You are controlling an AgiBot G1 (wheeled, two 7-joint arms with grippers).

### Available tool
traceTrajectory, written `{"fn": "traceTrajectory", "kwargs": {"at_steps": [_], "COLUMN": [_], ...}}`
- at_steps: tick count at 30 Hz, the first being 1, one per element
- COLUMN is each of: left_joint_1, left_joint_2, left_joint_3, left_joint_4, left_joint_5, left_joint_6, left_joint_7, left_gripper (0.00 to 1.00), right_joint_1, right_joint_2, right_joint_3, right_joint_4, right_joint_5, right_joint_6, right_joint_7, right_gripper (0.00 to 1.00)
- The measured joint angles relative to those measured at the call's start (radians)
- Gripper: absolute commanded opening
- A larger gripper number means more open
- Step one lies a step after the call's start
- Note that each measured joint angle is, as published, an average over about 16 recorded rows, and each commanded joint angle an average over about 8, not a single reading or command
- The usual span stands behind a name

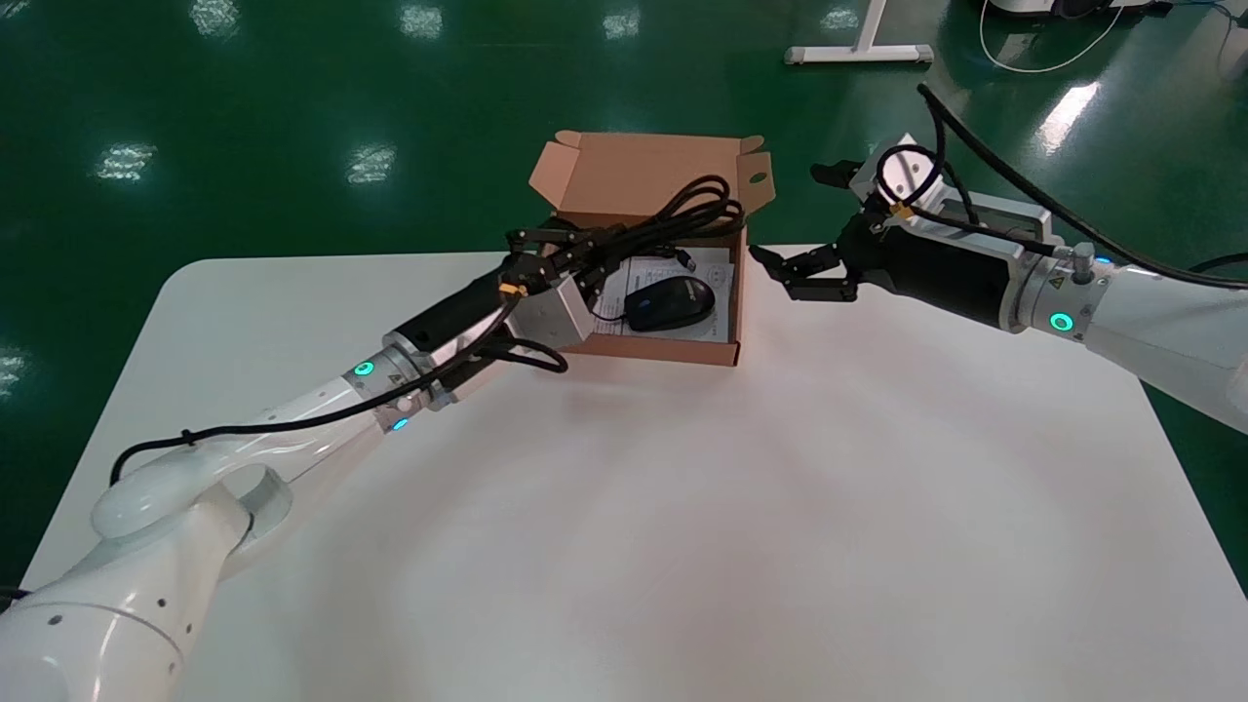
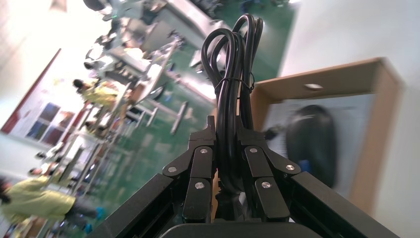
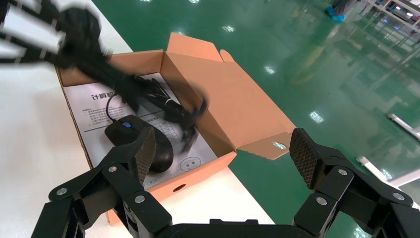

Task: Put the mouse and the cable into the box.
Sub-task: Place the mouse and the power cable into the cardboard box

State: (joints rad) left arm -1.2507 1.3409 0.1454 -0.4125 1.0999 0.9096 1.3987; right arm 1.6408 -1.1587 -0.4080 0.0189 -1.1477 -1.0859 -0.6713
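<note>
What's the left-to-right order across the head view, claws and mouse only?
left claw, clamped on the cable → mouse in the box → right claw, open

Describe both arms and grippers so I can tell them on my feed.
The left arm and right arm match: glossy white shells, black wrist sections, green ring lights, loose black cables outside. The left gripper and right gripper are black bar linkages with silver pivot screws; the right's pads are rough-textured.
</note>
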Motion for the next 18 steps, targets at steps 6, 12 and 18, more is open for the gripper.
{"fn": "traceTrajectory", "kwargs": {"at_steps": [6, 12, 18], "left_joint_1": [-0.038, -0.063, -0.078], "left_joint_2": [0.018, 0.027, 0.031], "left_joint_3": [0.03, 0.068, 0.113], "left_joint_4": [0.124, 0.187, 0.203], "left_joint_5": [-0.017, -0.048, -0.089], "left_joint_6": [0.029, 0.03, 0.013], "left_joint_7": [0.05, 0.06, 0.057], "left_gripper": [0.0, 0.0, 0.0], "right_joint_1": [0.002, 0.004, 0.005], "right_joint_2": [-0.001, -0.002, -0.002], "right_joint_3": [0.0, 0.001, 0.001], "right_joint_4": [-0.006, -0.01, -0.013], "right_joint_5": [0.001, 0.001, 0.001], "right_joint_6": [-0.002, -0.003, -0.004], "right_joint_7": [-0.004, -0.007, -0.009], "right_gripper": [1.0, 1.0, 1.0]}}
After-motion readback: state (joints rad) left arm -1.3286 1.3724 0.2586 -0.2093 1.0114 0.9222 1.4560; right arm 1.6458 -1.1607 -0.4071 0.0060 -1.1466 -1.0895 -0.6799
